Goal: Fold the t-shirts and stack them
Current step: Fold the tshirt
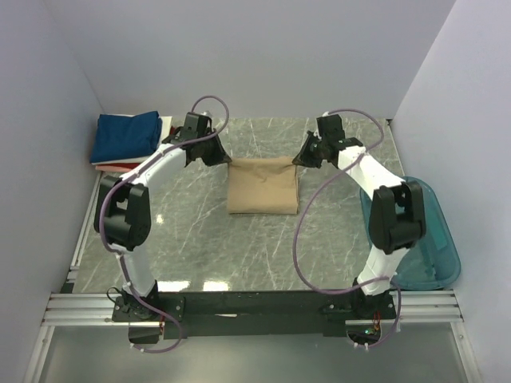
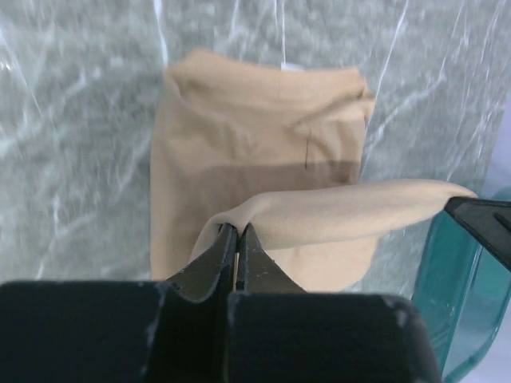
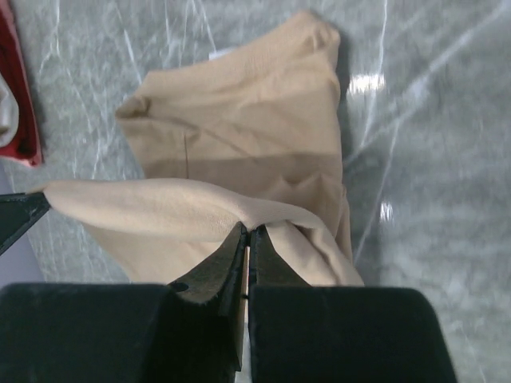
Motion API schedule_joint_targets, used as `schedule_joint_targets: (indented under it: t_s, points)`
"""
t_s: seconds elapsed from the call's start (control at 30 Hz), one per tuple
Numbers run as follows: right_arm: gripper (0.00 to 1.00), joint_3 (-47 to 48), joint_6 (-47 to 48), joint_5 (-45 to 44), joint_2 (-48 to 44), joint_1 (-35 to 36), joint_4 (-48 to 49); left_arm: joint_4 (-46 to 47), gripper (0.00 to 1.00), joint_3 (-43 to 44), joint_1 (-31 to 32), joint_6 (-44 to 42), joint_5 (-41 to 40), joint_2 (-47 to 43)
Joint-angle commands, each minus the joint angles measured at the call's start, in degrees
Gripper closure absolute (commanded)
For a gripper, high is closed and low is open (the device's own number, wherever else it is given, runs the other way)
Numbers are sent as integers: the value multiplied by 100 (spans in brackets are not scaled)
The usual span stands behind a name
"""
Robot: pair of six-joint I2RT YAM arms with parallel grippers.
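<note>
**A:** Top external showed the tan shirt [image 1: 263, 185] part-folded at mid-table [image 1: 192, 239], nearer the far edge. Were both arms on it?

**B:** Yes. The left gripper [image 2: 236, 230] was clamped on a pinch of cloth at the shirt's far-left corner. The right gripper [image 3: 247, 231] was clamped on the far-right corner. A band of cloth was lifted and stretched between them, and the rest lay flat.

**A:** What could have gone wrong from there?

**B:** Both holds looked thin, just a small bite of cloth at the fingertips. If one arm had led the other, or they had drawn apart, the band could have slipped out of one jaw and the fold landed crooked. Nothing pinned the lower layers, so a low pull might have dragged and bunched them.

**A:** And the stack [image 1: 128, 137]?

**B:** It sat in the far-left corner, navy on top, close behind the left arm. A wide swing could have knocked it.
</note>
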State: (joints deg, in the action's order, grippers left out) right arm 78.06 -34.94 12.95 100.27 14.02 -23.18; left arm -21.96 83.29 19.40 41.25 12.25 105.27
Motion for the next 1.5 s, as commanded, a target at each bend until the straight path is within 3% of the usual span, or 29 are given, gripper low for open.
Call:
schedule_joint_targets:
  t_s: [0.0,0.27,0.37,0.43,0.53,0.63,0.7,1.1,1.47]
  points:
    - [100,613,128,207,465,-145,156,209,99,565,-199,-162,128,238]
    - [100,1316,101,384,1284,-356,138,710,99,1145,-445,-232,698,1196]
    - [100,1571,136,392,1530,-452,24,850,94,1286,-507,-285,857,1443]
    - [94,1711,180,384,1697,-497,33,1017,90,1287,-569,-285,928,1496]
    - [72,1914,321,323,1917,-655,-169,1332,67,1042,-700,-223,981,1330]
    - [60,1888,400,234,1918,-769,-266,1536,50,787,-850,-109,999,1067]
    - [58,1888,453,200,1839,-778,-354,1615,47,672,-868,-4,1086,908]
    - [61,492,225,-47,723,21,67,2160,59,-1409,-227,787,849,-472]
    - [63,-326,-39,-56,871,681,621,3144,63,-2729,468,1130,1280,-376]
